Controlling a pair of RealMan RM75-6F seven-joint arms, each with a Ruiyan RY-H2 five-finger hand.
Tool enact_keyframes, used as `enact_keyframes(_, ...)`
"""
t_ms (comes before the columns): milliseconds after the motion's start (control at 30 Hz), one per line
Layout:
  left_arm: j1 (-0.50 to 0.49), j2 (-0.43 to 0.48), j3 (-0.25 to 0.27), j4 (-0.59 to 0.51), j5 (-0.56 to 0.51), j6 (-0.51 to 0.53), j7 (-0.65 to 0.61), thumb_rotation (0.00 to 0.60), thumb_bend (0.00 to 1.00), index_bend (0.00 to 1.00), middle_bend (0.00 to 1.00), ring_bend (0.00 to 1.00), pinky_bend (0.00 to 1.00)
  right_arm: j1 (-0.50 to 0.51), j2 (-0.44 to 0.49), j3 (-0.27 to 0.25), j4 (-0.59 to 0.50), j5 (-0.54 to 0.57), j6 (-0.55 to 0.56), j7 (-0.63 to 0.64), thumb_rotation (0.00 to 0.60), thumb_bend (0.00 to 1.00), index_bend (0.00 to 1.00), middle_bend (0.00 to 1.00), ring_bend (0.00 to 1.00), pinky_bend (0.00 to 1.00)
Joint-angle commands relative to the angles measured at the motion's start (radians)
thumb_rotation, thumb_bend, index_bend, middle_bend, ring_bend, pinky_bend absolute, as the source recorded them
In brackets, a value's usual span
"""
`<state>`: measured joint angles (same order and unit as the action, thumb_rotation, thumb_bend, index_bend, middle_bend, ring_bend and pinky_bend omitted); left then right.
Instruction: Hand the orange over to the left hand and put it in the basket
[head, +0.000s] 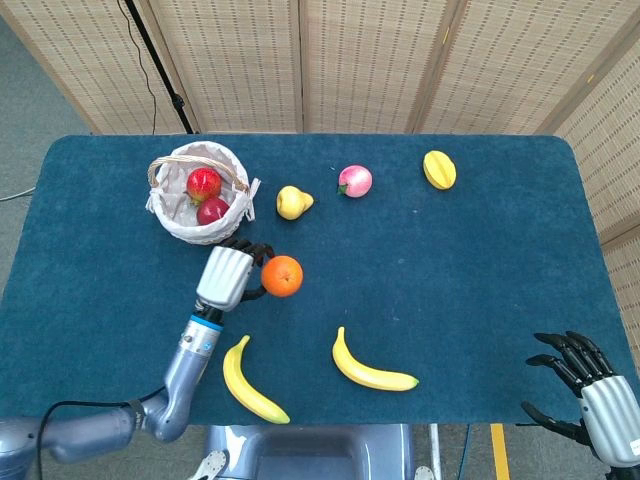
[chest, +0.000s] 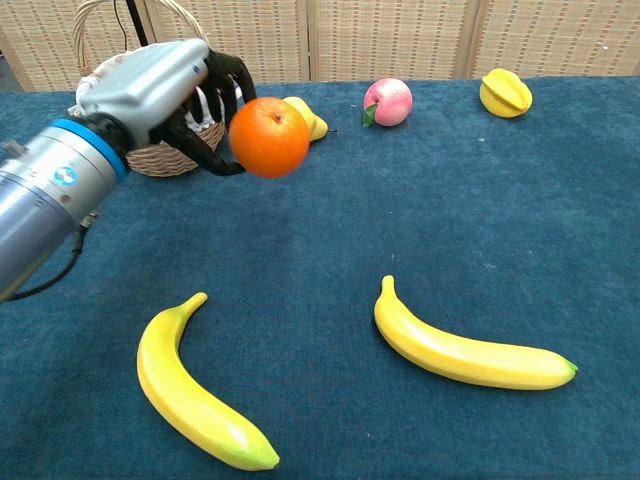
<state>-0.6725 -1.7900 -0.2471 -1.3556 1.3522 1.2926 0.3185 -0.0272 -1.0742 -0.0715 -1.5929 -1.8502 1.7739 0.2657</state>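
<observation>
From the head view, the left hand (head: 226, 278) holds the orange (head: 282, 276) in its dark fingertips, lifted above the blue surface (head: 450, 270) just below the basket (head: 200, 225), which has two red fruits inside, while the right hand (head: 590, 385) sits at the lower right corner with fingers spread and nothing in them. In the chest view, the left hand (chest: 165, 90) clasps the orange (chest: 268, 137) in the air in front of the basket (chest: 160, 155) and the yellow pear (chest: 305, 115), with two bananas (chest: 200, 395) lying on the surface below.
</observation>
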Motion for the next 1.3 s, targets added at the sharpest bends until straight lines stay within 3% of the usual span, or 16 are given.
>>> enact_keyframes(33,0.083,0.161,0.016,-0.157,0.033,0.083,0.048,0.6,0.17,0.66,0.59,0.47,0.47,0.001,-0.001,0.0,0.001,0.003,-0.005,0.002,0.6,0.0,0.38,0.23,0.22,0.15)
enact_keyframes(333,0.176,0.369,0.039,-0.249,0.045,0.141,0.053,0.6,0.17,0.66,0.59,0.47,0.47,0.008,-0.005,-0.001,-0.001,0.006,-0.023,-0.001,0.6,0.0,0.38,0.23,0.22,0.15)
enact_keyframes(700,0.214,0.497,0.023,-0.217,0.005,0.13,0.034,0.6,0.17,0.66,0.59,0.47,0.47,0.007,-0.004,-0.004,-0.004,0.001,-0.023,0.0,0.6,0.0,0.38,0.24,0.23,0.15)
enact_keyframes(967,0.209,0.511,0.006,-0.118,-0.026,0.101,0.009,0.6,0.18,0.66,0.59,0.47,0.47,0.003,0.0,-0.008,-0.004,-0.007,-0.013,0.01,0.6,0.0,0.38,0.24,0.23,0.15)
enact_keyframes(1300,0.142,0.445,-0.037,0.045,-0.084,0.014,-0.025,0.6,0.17,0.66,0.59,0.47,0.47,0.002,0.005,-0.019,-0.009,-0.031,-0.004,0.021,0.6,0.0,0.39,0.24,0.23,0.15)
